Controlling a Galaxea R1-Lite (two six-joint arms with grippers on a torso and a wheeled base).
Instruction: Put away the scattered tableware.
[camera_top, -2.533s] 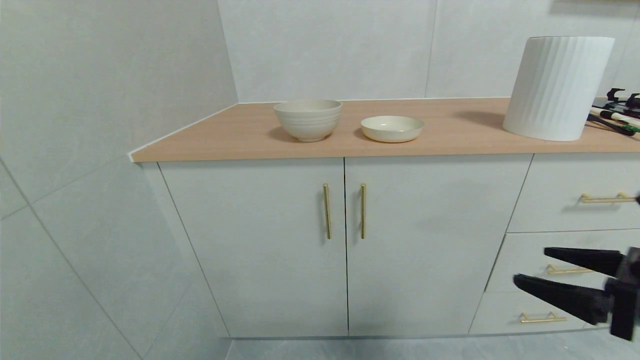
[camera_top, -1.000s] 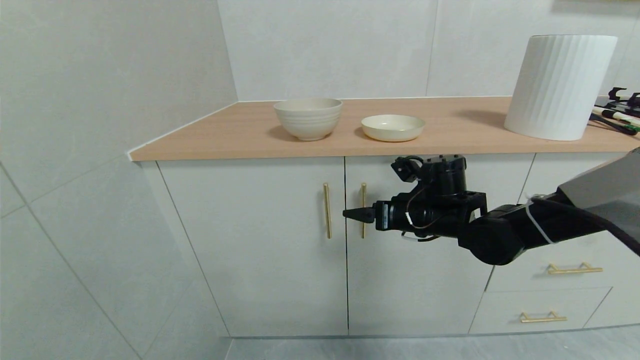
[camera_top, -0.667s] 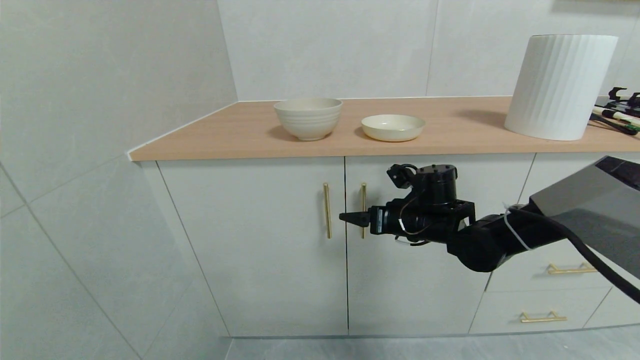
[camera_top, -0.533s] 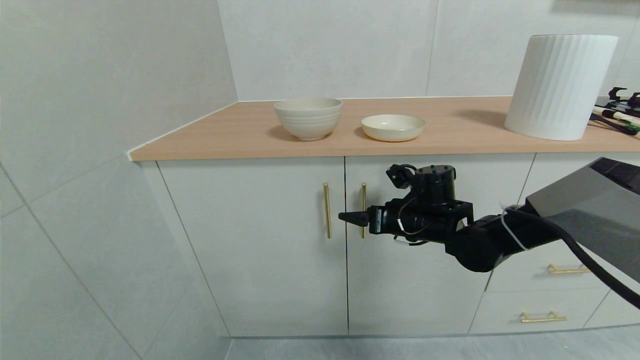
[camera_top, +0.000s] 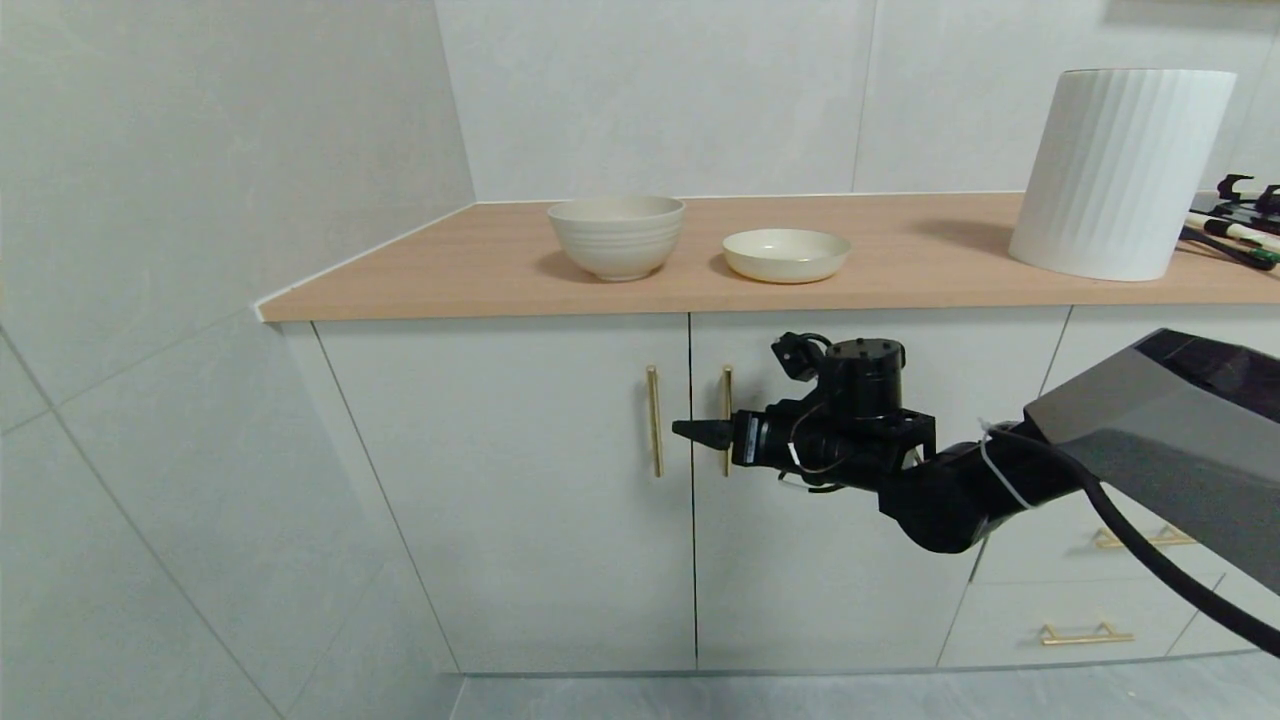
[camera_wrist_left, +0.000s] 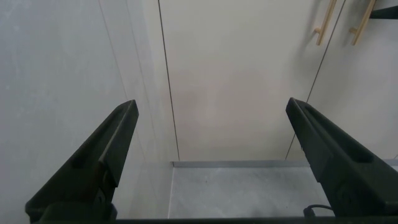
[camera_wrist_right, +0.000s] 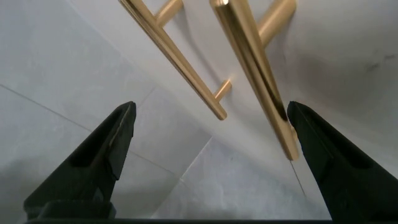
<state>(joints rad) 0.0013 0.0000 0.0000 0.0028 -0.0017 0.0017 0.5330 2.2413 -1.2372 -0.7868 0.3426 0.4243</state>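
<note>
At the right door handle (camera_top: 726, 385), the right gripper's (camera_top: 695, 432) spread fingers (camera_wrist_right: 106, 149) are to be centred on it alone, left handle (camera_top: 653, 420) excluded.

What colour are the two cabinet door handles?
Shiny brass gold. The cabinet door handles show best in the right wrist view.

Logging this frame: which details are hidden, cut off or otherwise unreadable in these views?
Cabinet interior: head view, behind the shut cabinet doors.
Inside of the bowl: head view, hidden by its own near wall.
The dark tools on the counter: head view, cut off by the picture's edge.
Whether the right gripper touches the door handle: head view, its fingers overlap the handle; right wrist view leaves contact unclear.
</note>
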